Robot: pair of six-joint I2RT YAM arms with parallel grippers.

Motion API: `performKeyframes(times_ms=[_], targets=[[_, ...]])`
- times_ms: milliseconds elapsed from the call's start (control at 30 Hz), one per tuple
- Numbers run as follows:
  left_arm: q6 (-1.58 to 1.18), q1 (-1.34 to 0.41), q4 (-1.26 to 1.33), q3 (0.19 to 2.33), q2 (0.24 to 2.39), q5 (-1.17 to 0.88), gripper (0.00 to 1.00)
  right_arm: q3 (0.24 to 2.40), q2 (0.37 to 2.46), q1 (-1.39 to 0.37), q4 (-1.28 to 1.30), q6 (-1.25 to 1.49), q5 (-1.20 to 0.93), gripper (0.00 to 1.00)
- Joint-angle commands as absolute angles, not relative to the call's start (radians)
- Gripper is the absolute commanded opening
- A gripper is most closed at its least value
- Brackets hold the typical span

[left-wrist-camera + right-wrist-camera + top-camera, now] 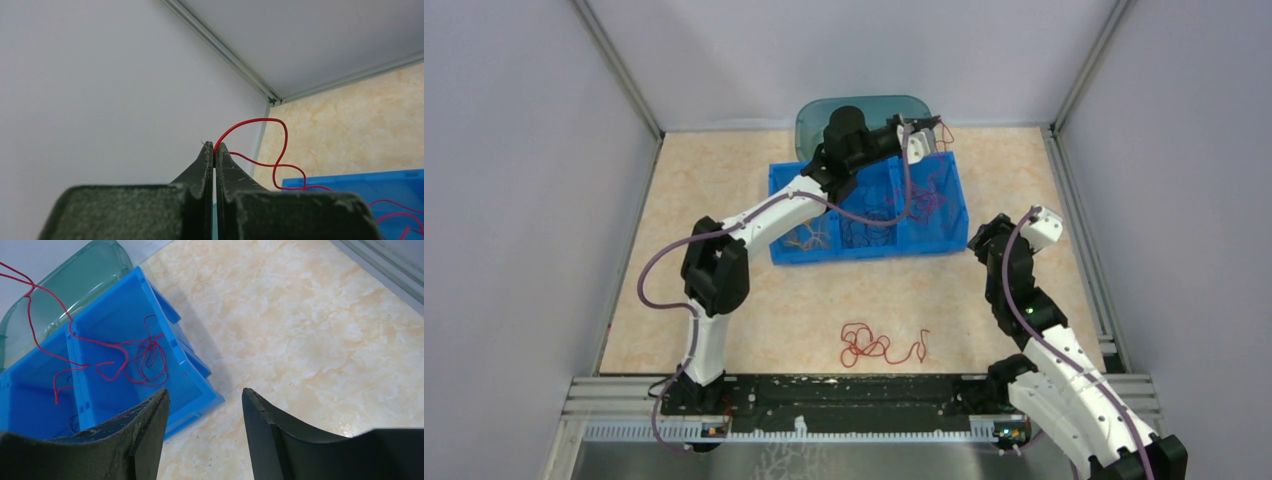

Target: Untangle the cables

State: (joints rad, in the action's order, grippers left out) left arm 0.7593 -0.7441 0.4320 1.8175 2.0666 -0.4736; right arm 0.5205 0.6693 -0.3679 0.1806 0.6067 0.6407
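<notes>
With the left fingers (202, 167) clamped fully shut on a thin red wiry cable (260, 119) raised above the right compartment of the blue plastic divided bin (864, 255), and the right fingers (145, 430) partly open and empty beside it, further pulling risks tightening the coils lying in that compartment or letting the strand slip free.

One blue bin (864, 250), three compartments; one teal lid (814, 125); one red tangle (869, 345), one red strand (280, 145); left claw (215, 146), right claw (205, 395), that's two.

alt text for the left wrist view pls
The left gripper is shut on a thin red cable that loops upward, then trails down to a blue bin at lower right. Behind are a grey wall and beige marbled tabletop.
</notes>
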Motion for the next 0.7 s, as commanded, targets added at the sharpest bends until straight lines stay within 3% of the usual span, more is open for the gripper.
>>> performKeyframes(times_ms=[0,667], targets=[[0.797,-0.742,0.527,1.878,2.032,-0.519,0.00,0.575,0.669,-0.357,0.149,0.618,0.630,0.56],[0.817,-0.746,0.505,1.826,2.049,-0.511,0.00,0.587,0.673,-0.358,0.150,0.622,0.631,0.56]])
